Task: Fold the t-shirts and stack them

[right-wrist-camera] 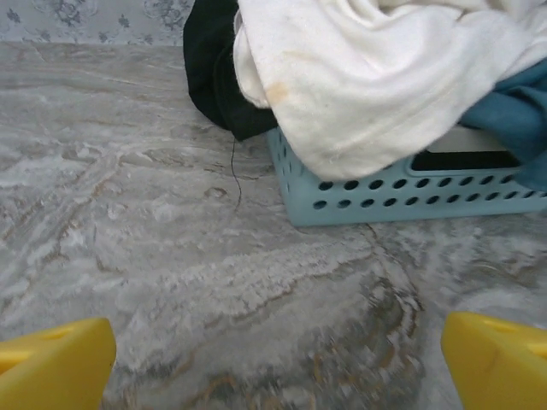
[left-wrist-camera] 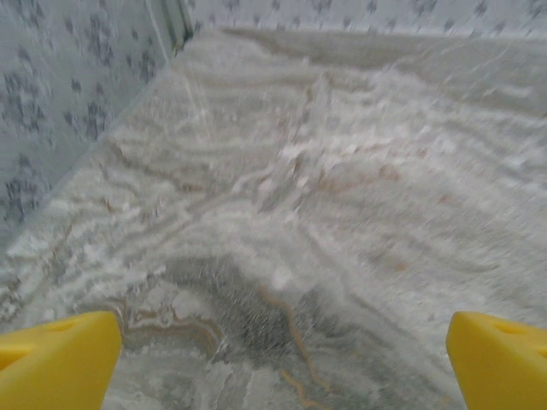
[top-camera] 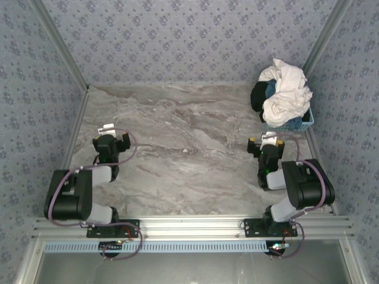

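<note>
Seen from above, the t-shirts (top-camera: pixel 283 94) sit heaped in a light-blue lattice basket (top-camera: pixel 298 125) at about 2 o'clock on the marble table (top-camera: pixel 189 136), none of them folded yet. A cream-white t-shirt (top-camera: pixel 289 87) lies crumpled on top, a black t-shirt (top-camera: pixel 258 98) bulges out at 9 o'clock of the heap, and a teal t-shirt (top-camera: pixel 271 89) peeks out between them. The right gripper (top-camera: pixel 267 140) hovers near the basket at its 6 o'clock, yellow fingers (right-wrist-camera: pixel 55 363) spread wide with nothing between them (its wrist camera faces the basket wall, cream cloth draping over the rim). The left gripper (top-camera: pixel 113 133) hangs over bare marble at 9 o'clock, well apart from the clothes, its jaws likewise wide and empty
</note>
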